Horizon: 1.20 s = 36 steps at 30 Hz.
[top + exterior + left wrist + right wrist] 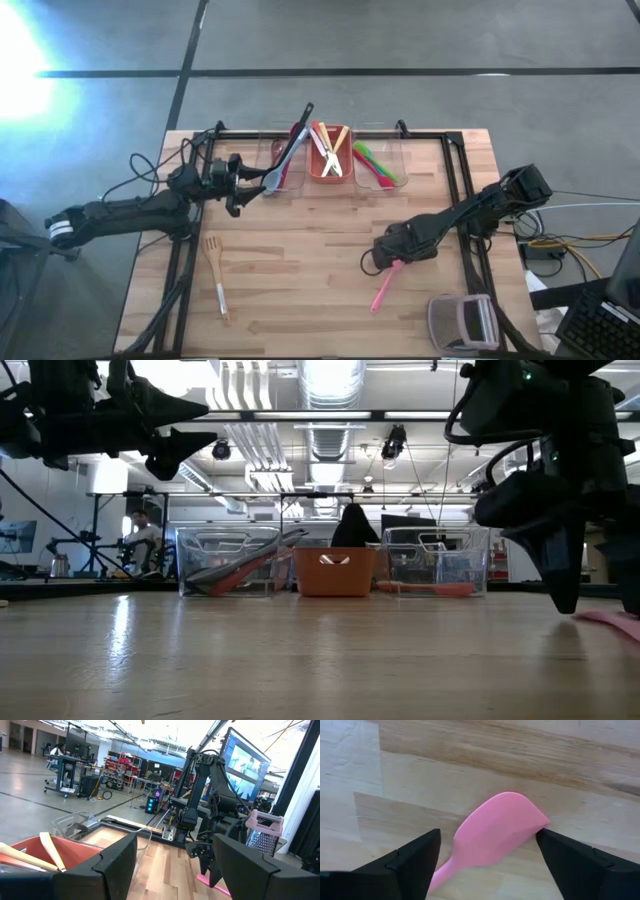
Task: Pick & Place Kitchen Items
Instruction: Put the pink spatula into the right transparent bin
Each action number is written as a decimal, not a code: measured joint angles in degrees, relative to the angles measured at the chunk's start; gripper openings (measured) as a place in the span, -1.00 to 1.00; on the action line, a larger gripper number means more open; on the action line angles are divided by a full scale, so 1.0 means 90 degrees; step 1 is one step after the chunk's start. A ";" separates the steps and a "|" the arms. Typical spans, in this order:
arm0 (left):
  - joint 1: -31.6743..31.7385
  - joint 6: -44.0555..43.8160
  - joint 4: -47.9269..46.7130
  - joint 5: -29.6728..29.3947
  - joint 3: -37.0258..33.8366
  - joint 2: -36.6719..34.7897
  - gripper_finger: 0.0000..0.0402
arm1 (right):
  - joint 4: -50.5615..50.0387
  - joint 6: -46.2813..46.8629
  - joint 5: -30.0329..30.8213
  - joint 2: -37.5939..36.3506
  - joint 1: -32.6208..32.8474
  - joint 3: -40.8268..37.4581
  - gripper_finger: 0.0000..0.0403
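A pink spatula (385,285) lies flat on the table, right of the middle. My right gripper (393,255) is down at the table over its blade (495,832), open, with one finger on either side. My left gripper (243,185) is open and empty (175,839), raised above the table beside the left clear bin (285,160). That bin holds a grey spoon (285,160) and a red utensil. A wooden fork-like utensil (213,262) with a pale handle lies at the front left. My right gripper comes from above, pointing down, across the pink spatula's blade. One fingertip (545,837) stands right at the blade's edge (537,822). I cannot tell whether it touches. The spatula lies flat on the table.
A red bin (328,155) with pale wooden sticks and a second clear bin (380,165) with green and pink spoons stand at the far edge. A grey-and-pink boxy gadget (462,320) sits at the front right. Black rails run along the table's sides.
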 joint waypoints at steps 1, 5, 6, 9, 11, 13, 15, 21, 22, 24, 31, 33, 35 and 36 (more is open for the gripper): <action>0.0000 0.0000 0.0000 0.0000 0.0000 0.0000 0.31 | -0.0008 0.0000 0.0000 0.0000 0.0000 0.0000 0.63; 0.0002 0.0000 0.0000 0.0000 0.0000 0.0000 0.31 | -0.0051 0.0000 0.0000 0.0002 0.0002 -0.0002 0.48; 0.0000 0.0000 0.0000 0.0000 0.0000 0.0000 0.31 | -0.0067 0.0000 0.0000 0.0002 0.0002 -0.0002 0.43; 0.0002 0.0000 0.0000 0.0000 0.0000 0.0000 0.31 | -0.0120 -0.0003 -0.0007 0.0005 0.0002 -0.0012 0.26; 0.0002 -0.0001 0.0000 0.0000 0.0000 0.0000 0.31 | -0.0156 -0.0012 -0.0015 0.0005 0.0002 -0.0017 0.14; 0.0002 -0.0001 0.0000 0.0000 -0.0002 0.0000 0.31 | -0.0182 -0.0028 -0.0019 0.0005 0.0009 -0.0024 0.02; 0.0000 -0.0001 0.0000 0.0000 -0.0002 0.0000 0.31 | -0.0215 -0.0095 -0.0022 0.0005 0.0010 -0.0027 -0.08; 0.0000 -0.0001 0.0000 0.0001 -0.0002 0.0000 0.31 | -0.0409 -0.0241 -0.0143 0.0005 0.0003 -0.0022 -0.35; 0.0000 0.0000 0.0000 0.0002 -0.0002 0.0000 0.31 | -0.0425 -0.0300 -0.0169 0.0005 0.0002 -0.0022 -0.41; 0.0001 0.0000 0.0000 0.0000 -0.0002 0.0000 0.31 | -0.0448 -0.0390 -0.0184 0.0005 0.0002 -0.0022 -0.54; 0.0002 -0.0001 0.0000 0.0001 -0.0002 0.0000 0.31 | -0.0441 -0.0768 -0.0356 0.0004 0.0000 -0.0022 -0.91; 0.0002 -0.0001 0.0001 0.0001 -0.0002 0.0000 0.31 | -0.0439 -0.0788 -0.0374 -0.0013 0.0000 -0.0022 -0.91; 0.0002 0.0000 0.0002 0.0000 -0.0002 0.0000 0.31 | -0.0441 -0.0792 -0.0381 -0.0052 0.0000 -0.0027 -0.92; 0.0002 0.0000 0.0000 0.0002 -0.0002 0.0000 0.31 | -0.0441 -0.0793 -0.0380 -0.0072 0.0000 -0.0030 -0.92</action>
